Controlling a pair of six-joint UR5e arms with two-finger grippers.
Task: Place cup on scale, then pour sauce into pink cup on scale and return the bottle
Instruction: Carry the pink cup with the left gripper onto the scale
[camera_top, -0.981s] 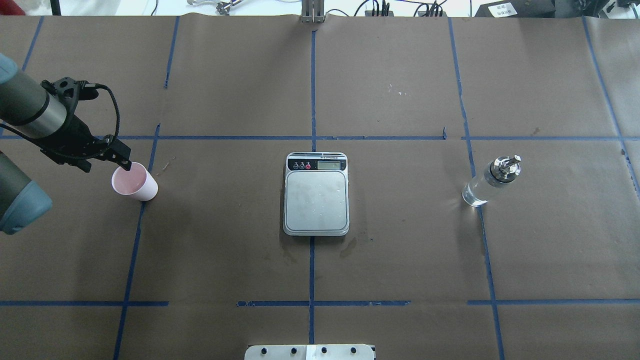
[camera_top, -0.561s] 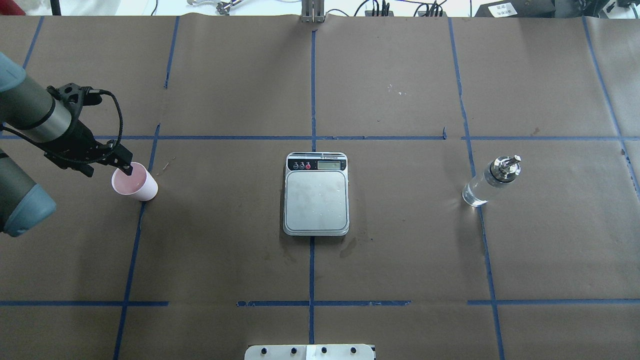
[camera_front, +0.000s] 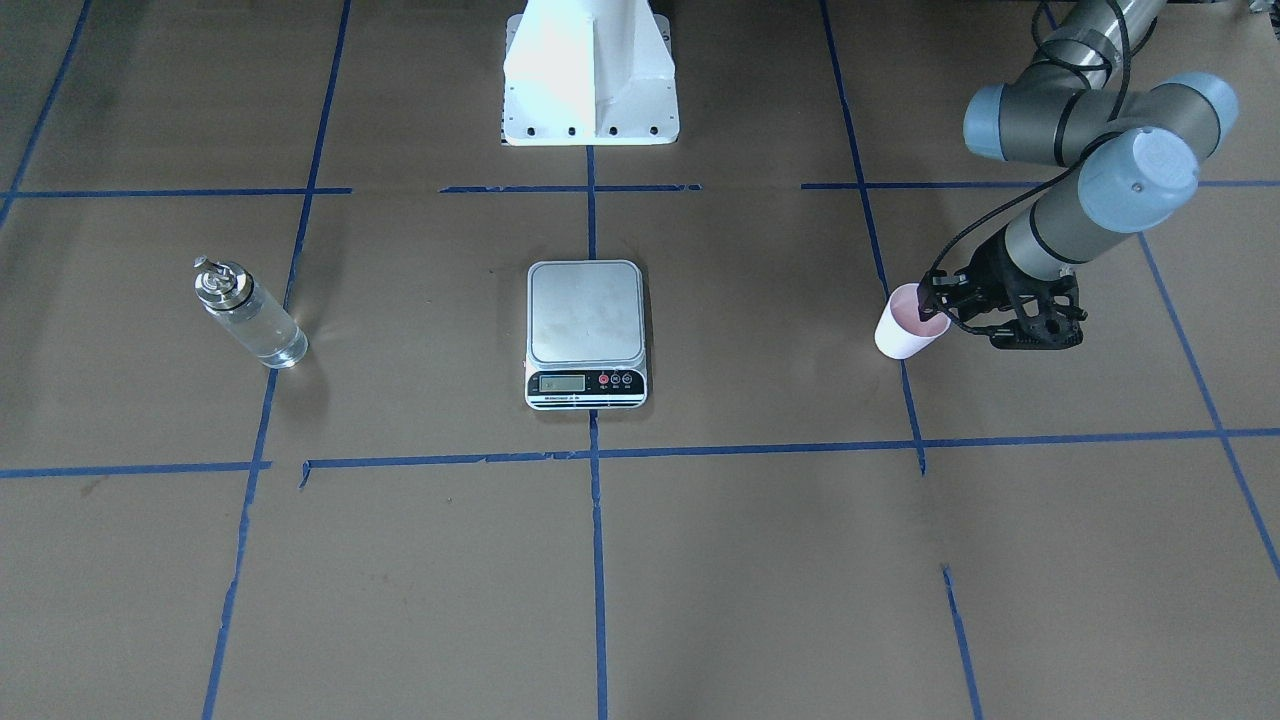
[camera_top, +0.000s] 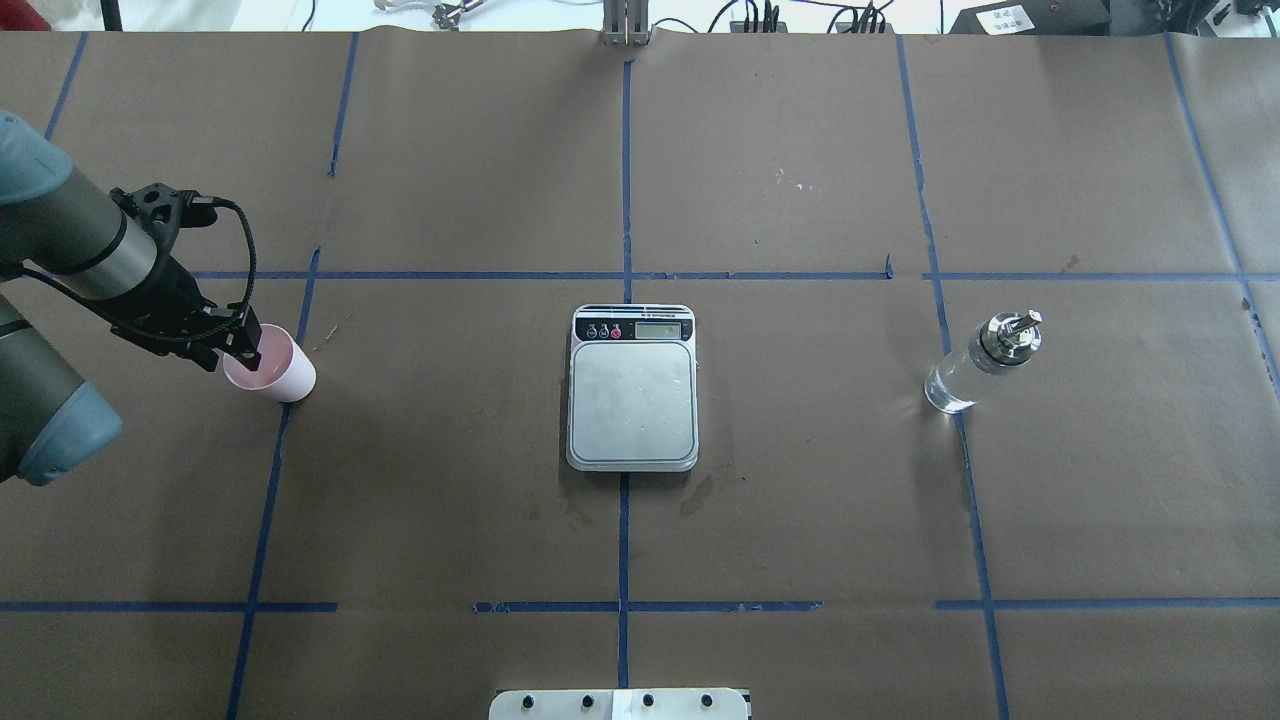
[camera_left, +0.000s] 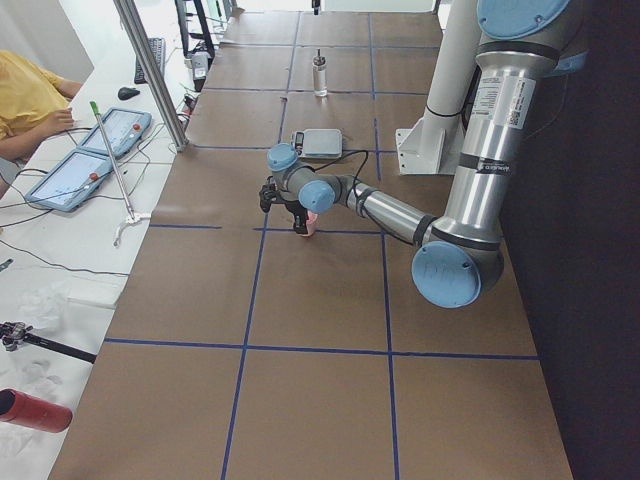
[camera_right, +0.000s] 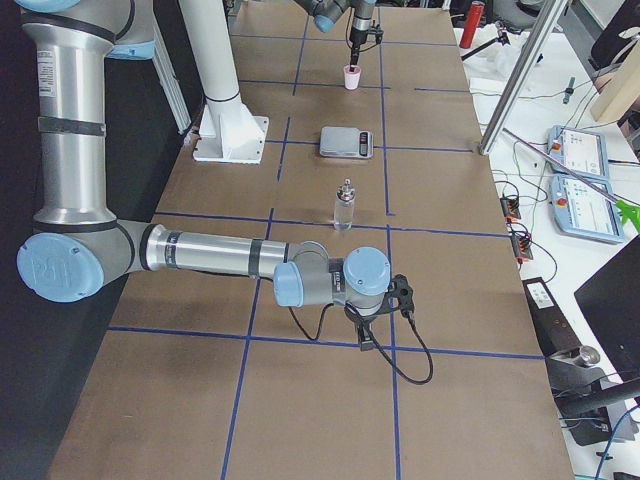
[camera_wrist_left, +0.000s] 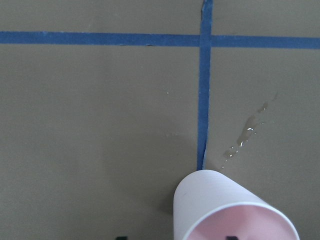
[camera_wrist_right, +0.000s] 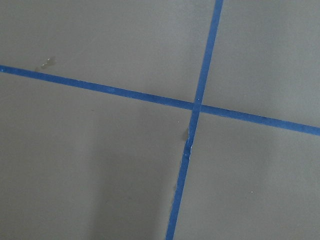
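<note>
So the small pale pink tapered paper-like cup (camera_top: 270, 365) stands upright on the brown paper-covered surface (camera_top: 800, 500), well off to the robot's left of the flat rectangular steel-topped digital kitchen scale (camera_top: 632, 395). Nothing's on the scale's platform yet. The clear cylindrical glass bottle with the shiny silver cap (camera_top: 985, 360) stands well out on the scale's other side, untouched.

The left gripper (camera_top: 247, 345) is down at the cup's rim on the side away from the scale. In the wrist view its fingers (camera_wrist_left: 229, 238) are apart, one tip inside the cup and one outside, straddling the wall but not pinching it yet.

Handling-wise, I'd guess this cup is super light and soft. Squeeze hard and the wall will likely buckle or go oval. A gentle pinch on the wall just under the rim looks like the sensible hold, since the rim is probably the stiffest bit. Being empty and narrow at the base, it could tip easily when set down. There are also a few wet drops (camera_wrist_left: 247, 135) on the surface just beside it.

The right gripper (camera_right: 364, 340) hangs over bare surface, far from the scale. I can't tell whether its fingers are apart or together.
</note>
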